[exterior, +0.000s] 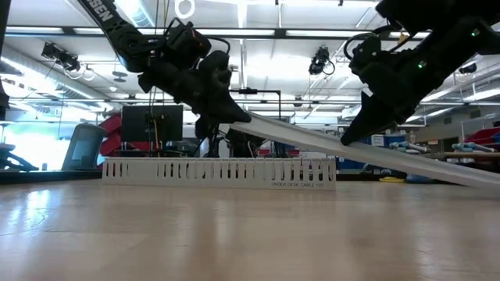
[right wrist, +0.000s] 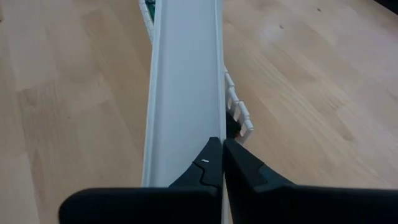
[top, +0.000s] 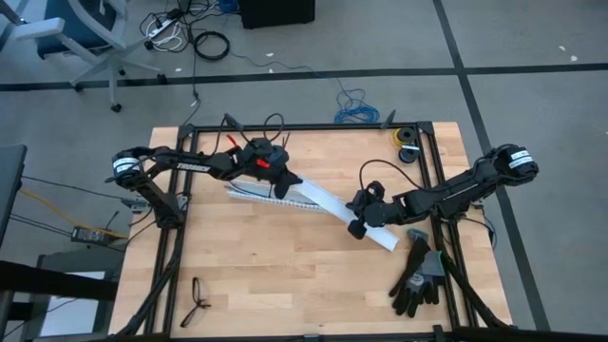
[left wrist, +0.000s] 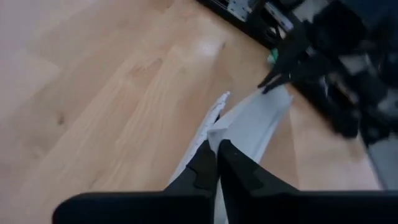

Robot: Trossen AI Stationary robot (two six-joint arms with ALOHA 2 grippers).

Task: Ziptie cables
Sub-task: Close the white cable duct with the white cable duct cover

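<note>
A grey concrete floor [top: 532, 57] is seen around the wooden table [top: 285, 266], an office chair [top: 81, 33] at ten o'clock; ceiling lights [exterior: 258, 31] are lit overhead.

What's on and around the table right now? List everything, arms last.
Cover strip: one, white, lifted off the table at a slant, held at its left end and near its middle.
Slotted channel: one, white, lying on the table under the strip's left end.
Gloves: a pair, black and grey, near right corner.
Glasses: one, dark, near left corner.
Tape roll: one, yellow, far right corner.
Cables: a blue coil and black cords, on the floor beyond the far edge.
Left gripper: shut on the strip's left end.
Right gripper: shut on the strip near its middle.
</note>
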